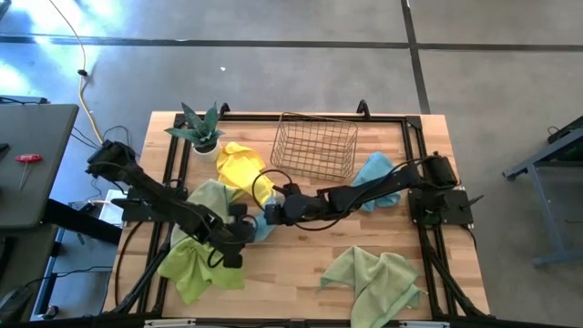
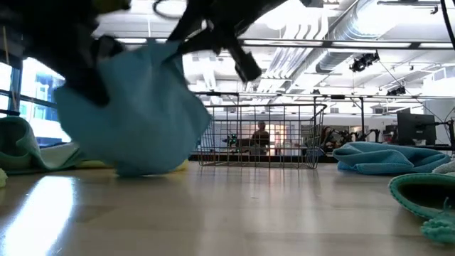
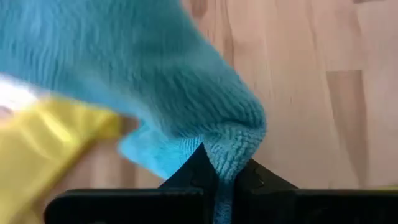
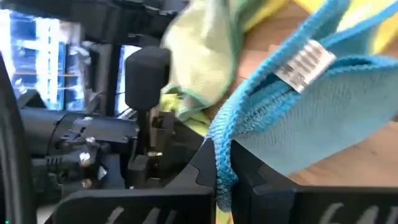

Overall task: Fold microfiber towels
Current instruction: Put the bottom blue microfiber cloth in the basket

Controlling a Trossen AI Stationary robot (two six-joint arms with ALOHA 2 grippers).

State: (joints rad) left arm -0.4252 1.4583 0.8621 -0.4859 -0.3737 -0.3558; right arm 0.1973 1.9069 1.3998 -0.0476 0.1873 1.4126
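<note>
Blue towel lifted between both claws, just in front of the wire basket, toward the bench's front edge. Left claw pinched shut on one bunched edge; right claw likewise clamped on a hemmed edge near the label. No towel looks folded yet: yellow towel lies crumpled beside the basket by the plant, lime green towel heaped under the left arm, sage green towel rumpled well in front of the basket, second blue towel bunched at its other side. Both arms reach inward, claws near each other in front of the basket. Judgement: first fold only beginning.
</note>
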